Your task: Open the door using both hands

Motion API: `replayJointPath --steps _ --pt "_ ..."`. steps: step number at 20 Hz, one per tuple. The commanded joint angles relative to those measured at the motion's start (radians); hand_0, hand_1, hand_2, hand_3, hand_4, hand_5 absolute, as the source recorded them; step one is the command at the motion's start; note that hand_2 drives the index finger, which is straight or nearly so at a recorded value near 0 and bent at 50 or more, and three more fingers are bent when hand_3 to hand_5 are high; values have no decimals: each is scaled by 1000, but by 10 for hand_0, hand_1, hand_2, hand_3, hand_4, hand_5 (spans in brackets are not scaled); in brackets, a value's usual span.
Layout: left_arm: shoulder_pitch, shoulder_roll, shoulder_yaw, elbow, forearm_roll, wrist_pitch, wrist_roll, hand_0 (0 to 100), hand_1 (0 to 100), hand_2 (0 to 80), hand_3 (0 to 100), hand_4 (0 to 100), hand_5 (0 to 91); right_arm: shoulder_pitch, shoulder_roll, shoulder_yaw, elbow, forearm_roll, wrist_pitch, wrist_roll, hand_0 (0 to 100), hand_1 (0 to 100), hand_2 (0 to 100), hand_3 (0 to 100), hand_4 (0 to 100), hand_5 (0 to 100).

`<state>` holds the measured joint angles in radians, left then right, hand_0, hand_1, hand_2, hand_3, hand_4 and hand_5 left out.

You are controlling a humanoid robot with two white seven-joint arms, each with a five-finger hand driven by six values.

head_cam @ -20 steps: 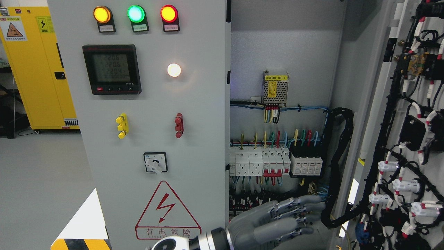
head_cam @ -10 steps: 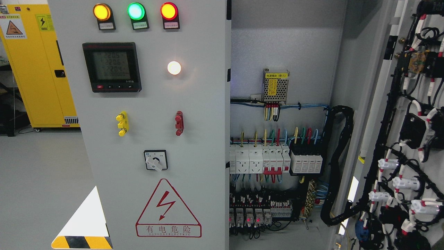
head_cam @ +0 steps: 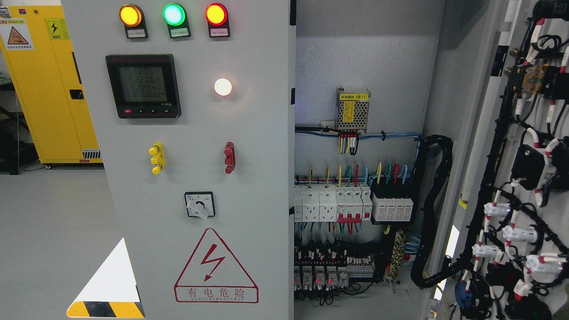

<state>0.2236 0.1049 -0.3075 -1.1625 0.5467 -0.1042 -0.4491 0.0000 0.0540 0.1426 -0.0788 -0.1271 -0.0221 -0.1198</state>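
Observation:
A grey electrical cabinet fills the view. Its left door (head_cam: 186, 146) stands closed, with three lit lamps, a meter (head_cam: 143, 86), a rotary switch (head_cam: 199, 205) and a red hazard triangle. The right door (head_cam: 529, 178) is swung wide open at the picture's right, its inner face covered in black cable bundles and white connectors. The cabinet interior (head_cam: 355, 146) is exposed, with breakers (head_cam: 351, 204) and coloured wires. Neither of my hands shows in the head view.
A yellow safety cabinet (head_cam: 44, 89) stands at the far left on a grey floor. A black cable conduit (head_cam: 433, 213) loops down the interior's right side. A small power supply (head_cam: 353, 109) is mounted on the back wall.
One second ago a hand reached into the lower cabinet opening from the bottom edge. It has withdrawn out of view. The view shifted slightly downward.

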Motion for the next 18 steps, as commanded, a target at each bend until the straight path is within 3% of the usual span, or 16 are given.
replayJointPath --steps 1,8,10,12,15,16,18 --pt "-136 -36 57 947 -5 -29 -14 120 556 0 0 0 0 3 1 0 1 0 1 0 0 500 40 0 0 0" --pt "-128 -37 54 1086 -19 -26 -8 120 556 0 0 0 0 5 1 0 1 0 1 0 0 500 40 0 0 0" --pt "-128 -63 54 1127 -53 -31 1 120 556 0 0 0 0 6 1 2 1 1 1 0 0 500 40 0 0 0" --pt "-130 -77 54 1185 -105 -29 108 120 556 0 0 0 0 11 3 2 -1 1 1 0 0 500 40 0 0 0" --pt "-132 -79 56 1202 -143 -25 416 120 556 0 0 0 0 11 7 -1 -6 -6 -1 0 0 500 40 0 0 0" --pt "-132 -79 56 1204 -143 -25 482 120 556 0 0 0 0 11 6 0 -7 -5 -1 0 0 500 40 0 0 0" --pt "-132 -79 54 1204 -155 -9 497 120 556 0 0 0 0 11 9 -2 -7 -2 -1 0 0 500 40 0 0 0"
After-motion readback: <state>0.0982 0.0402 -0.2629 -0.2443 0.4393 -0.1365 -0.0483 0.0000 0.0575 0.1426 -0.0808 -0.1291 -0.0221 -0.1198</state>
